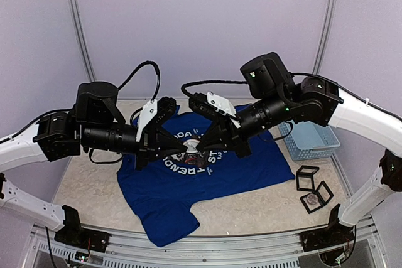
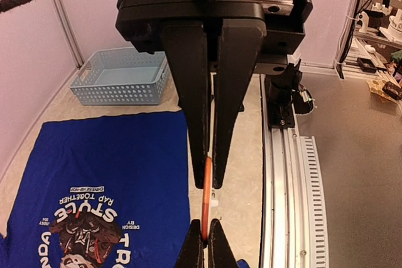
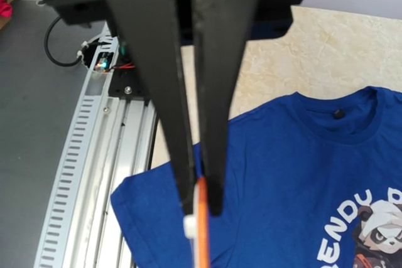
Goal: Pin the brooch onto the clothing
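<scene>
1. Top view: the two arms meet over the middle of the surface (image 1: 94, 180). The left tool (image 1: 184, 149) and right tool (image 1: 201, 149) stand nose to nose right above the chest print of the blue T-shirt (image 1: 239, 174). A small pale speck sits between the tips. That is the brooch (image 1: 191, 148), too small here to read. The shirt lies spread out, print up, and the basket (image 1: 314, 149) sits off to the far right, clear of it. By my reading the pickup is done.

2. Left wrist view: the left tool (image 2: 209, 183) is pressed together on the thin orange-rimmed brooch (image 2: 206, 208), seen edge-on. At the bottom of the frame the right tool (image 2: 204, 252) pinches its other end. It's a two-tool hold, up in the air! The T-shirt (image 2: 113, 167) lies below and to the left, apart from the brooch, with the basket (image 2: 119, 89) beyond it.

3. Right wrist view: the right tool (image 3: 201, 208) is clamped on the orange-and-white edge of the brooch (image 3: 201, 236). The T-shirt (image 3: 314, 174) lies beneath, with its collar and panda print to the right. No pin shows through the fabric. Whether the clasp is open I cannot tell. So the main work looks undone: free the pin, bring it down, pierce the cloth and shut the clasp.
</scene>
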`<state>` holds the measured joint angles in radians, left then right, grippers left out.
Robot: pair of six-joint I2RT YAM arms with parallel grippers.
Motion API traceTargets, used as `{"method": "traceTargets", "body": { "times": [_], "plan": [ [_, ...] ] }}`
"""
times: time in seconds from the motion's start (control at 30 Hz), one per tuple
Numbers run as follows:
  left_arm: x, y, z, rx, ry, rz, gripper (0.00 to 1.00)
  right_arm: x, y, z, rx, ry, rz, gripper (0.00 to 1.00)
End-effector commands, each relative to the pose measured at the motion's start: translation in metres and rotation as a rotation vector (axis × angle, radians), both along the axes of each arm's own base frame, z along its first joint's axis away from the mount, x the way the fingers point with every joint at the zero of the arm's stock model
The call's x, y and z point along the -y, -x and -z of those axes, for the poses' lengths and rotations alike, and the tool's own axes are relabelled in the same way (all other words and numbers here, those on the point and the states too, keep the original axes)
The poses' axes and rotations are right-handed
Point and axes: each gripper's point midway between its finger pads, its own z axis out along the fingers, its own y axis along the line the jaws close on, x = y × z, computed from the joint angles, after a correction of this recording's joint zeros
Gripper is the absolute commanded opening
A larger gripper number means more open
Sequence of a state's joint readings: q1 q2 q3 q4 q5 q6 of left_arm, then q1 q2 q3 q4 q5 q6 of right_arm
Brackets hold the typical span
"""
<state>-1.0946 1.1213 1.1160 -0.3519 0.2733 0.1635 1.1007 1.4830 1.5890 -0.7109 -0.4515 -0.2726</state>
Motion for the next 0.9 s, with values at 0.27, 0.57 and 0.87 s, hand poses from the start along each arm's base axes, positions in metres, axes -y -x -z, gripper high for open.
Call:
{"method": "traceTargets", "body": {
  "times": [0.27, 0.57, 0.87],
  "plan": [
    [-0.014, -0.001, -0.062, -0.068, 0.52, -0.076, 0.0, 0.016, -0.017, -0.065, 0.033, -0.541, 0.186, 0.59],
    [-0.024, 0.011, -0.086, -0.064, 0.752, -0.001, 0.0, 0.012, 0.007, -0.084, -0.074, -0.882, 0.058, 0.44],
    [-0.014, 0.01, -0.08, -0.087, 0.724, 0.014, 0.0, -0.007, 0.018, -0.083, -0.119, -0.887, -0.04, 0.27]
  ]
}}
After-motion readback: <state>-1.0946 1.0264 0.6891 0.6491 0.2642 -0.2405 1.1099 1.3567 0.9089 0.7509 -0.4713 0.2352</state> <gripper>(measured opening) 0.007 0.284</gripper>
